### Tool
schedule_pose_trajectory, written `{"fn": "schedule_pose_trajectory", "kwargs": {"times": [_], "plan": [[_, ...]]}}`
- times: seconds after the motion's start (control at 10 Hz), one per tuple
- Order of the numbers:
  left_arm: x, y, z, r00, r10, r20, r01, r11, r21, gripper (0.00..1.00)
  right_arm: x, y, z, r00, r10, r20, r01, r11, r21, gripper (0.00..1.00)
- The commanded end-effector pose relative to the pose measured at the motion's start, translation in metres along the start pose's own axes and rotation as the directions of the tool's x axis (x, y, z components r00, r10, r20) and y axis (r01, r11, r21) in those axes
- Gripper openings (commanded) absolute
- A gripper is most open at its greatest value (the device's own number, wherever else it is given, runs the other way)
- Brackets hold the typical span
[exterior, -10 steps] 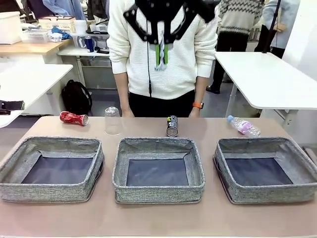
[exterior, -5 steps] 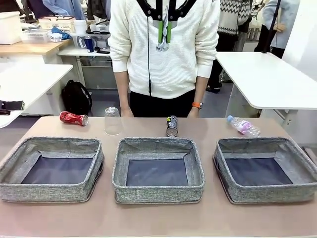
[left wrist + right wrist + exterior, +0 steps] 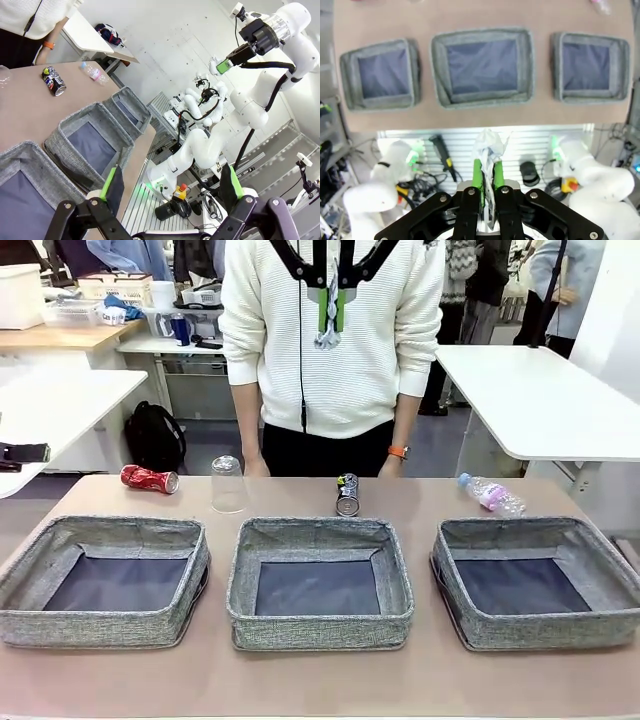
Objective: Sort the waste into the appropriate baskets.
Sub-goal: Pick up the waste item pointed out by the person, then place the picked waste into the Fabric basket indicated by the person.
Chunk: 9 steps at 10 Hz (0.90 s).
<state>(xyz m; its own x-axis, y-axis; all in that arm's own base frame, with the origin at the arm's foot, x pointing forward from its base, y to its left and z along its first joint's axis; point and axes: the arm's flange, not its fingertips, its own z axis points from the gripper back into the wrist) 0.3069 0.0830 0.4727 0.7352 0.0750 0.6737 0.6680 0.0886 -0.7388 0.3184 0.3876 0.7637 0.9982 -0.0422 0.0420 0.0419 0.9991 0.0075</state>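
High above the table's middle, my right gripper (image 3: 331, 316) is shut on a white crumpled paper ball (image 3: 327, 334); the right wrist view shows the same gripper (image 3: 486, 164) pinching the ball (image 3: 489, 144). Three grey baskets sit in a row along the near side: left (image 3: 105, 626), middle (image 3: 320, 631), right (image 3: 540, 634). Behind them lie a red crushed can (image 3: 149, 479), an upturned clear cup (image 3: 227, 483), a dark printed can (image 3: 347, 494) and a blue-capped bottle (image 3: 492, 494). My left gripper (image 3: 171, 186) is open, held off the table's side with nothing between its fingers.
A person in a white sweater (image 3: 330, 350) stands at the far edge, a hand with an orange watch (image 3: 399, 453) near the dark can. A white table (image 3: 540, 400) stands at the back right. The baskets' dark bottoms are bare.
My right gripper has risen with the paper ball toward the top of the front view, most of it in the first half second. The waste on the table has not moved.
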Motion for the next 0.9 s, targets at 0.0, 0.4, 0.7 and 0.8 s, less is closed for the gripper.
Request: {"fn": "schedule_pose_trajectory", "kwargs": {"times": [0.0, 0.4, 0.7, 0.8], "plan": [[0.0019, -0.0012, -0.0019, 1.000, -0.023, 0.015, 0.023, 1.000, -0.016, 1.00, -0.0017, -0.0002, 0.0014, 1.000, 0.000, 0.003, 0.000, 1.000, -0.001, 0.08], [0.0019, -0.0012, -0.0019, 1.000, -0.023, 0.015, 0.023, 1.000, -0.016, 1.00, -0.0017, -0.0002, 0.0014, 1.000, 0.000, 0.003, 0.000, 1.000, -0.001, 0.08], [0.0019, -0.0012, -0.0019, 1.000, -0.023, 0.015, 0.023, 1.000, -0.016, 1.00, -0.0017, -0.0002, 0.0014, 1.000, 0.000, 0.003, 0.000, 1.000, -0.001, 0.08], [0.0019, -0.0012, -0.0019, 1.000, -0.023, 0.015, 0.023, 1.000, -0.016, 1.00, -0.0017, -0.0002, 0.0014, 1.000, 0.000, 0.003, 0.000, 1.000, -0.001, 0.08]]}}
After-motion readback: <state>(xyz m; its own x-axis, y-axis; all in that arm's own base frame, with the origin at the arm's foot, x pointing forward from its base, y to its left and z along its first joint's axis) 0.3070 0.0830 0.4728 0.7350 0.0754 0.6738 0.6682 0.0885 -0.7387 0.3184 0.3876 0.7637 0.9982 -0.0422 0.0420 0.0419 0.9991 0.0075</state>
